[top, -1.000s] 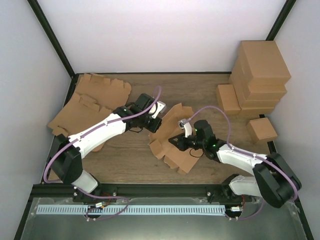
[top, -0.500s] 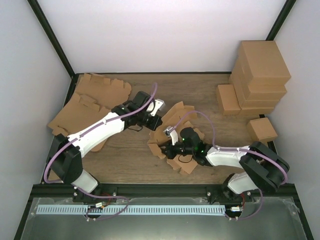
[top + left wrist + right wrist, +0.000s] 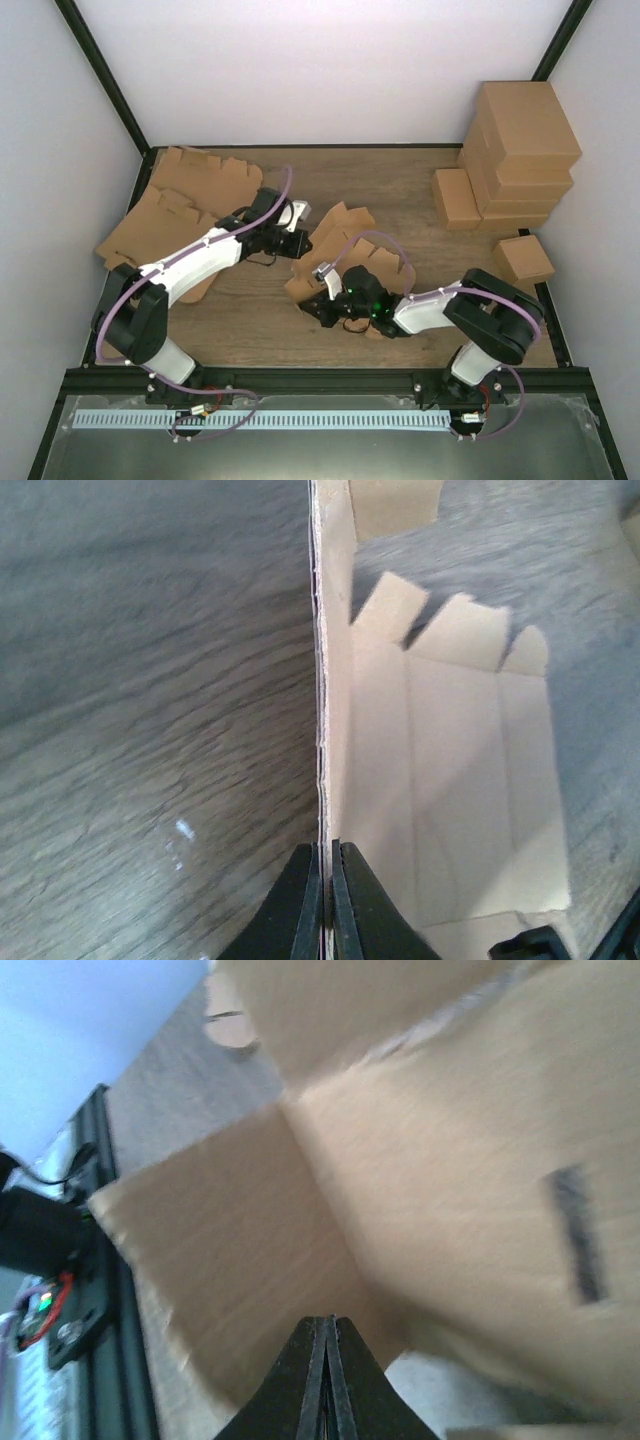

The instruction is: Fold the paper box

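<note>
The paper box (image 3: 345,240) is a brown die-cut sheet, partly raised, in the middle of the wooden table. My left gripper (image 3: 299,244) is shut on its left edge. In the left wrist view the jaws (image 3: 327,855) pinch the thin upright edge, with the creased panels and notched tabs (image 3: 450,770) spreading to the right. My right gripper (image 3: 314,306) is low at the sheet's near left corner. In the right wrist view its jaws (image 3: 327,1323) are shut with nothing between them, and the tips rest against a folded panel (image 3: 250,1250) beside a crease.
More flat die-cut sheets (image 3: 185,200) lie piled at the back left. Finished brown boxes (image 3: 520,145) stand stacked at the back right, with single boxes in front (image 3: 457,197) (image 3: 523,260). White walls enclose three sides. A black rail (image 3: 320,378) runs along the near edge.
My right gripper has shut and swung left and lower, to the sheet's near left corner. My left gripper has drawn the held edge slightly left, and the sheet shifted with it.
</note>
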Controlling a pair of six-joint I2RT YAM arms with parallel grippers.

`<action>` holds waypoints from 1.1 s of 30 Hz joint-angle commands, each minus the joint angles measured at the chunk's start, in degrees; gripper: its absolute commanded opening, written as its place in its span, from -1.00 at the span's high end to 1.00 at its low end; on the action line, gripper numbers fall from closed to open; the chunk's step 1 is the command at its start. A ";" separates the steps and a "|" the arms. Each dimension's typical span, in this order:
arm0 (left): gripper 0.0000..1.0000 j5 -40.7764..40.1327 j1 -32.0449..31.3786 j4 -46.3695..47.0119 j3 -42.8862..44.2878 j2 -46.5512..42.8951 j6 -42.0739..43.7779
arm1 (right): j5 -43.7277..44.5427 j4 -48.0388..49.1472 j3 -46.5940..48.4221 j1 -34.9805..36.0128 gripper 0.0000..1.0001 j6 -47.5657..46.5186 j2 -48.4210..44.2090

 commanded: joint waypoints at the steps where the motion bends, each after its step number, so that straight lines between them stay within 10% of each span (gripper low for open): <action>1: 0.93 5.18 3.47 8.97 -6.84 1.18 -4.20 | 6.03 1.83 3.39 0.53 0.99 1.71 3.88; 16: 0.93 5.71 9.16 25.35 -21.38 3.71 -8.99 | -1.86 -6.09 9.80 3.39 0.99 -1.08 12.09; 33: 0.92 7.13 8.94 22.93 -21.29 4.23 -2.80 | 4.01 -7.72 9.33 5.05 0.99 2.89 14.03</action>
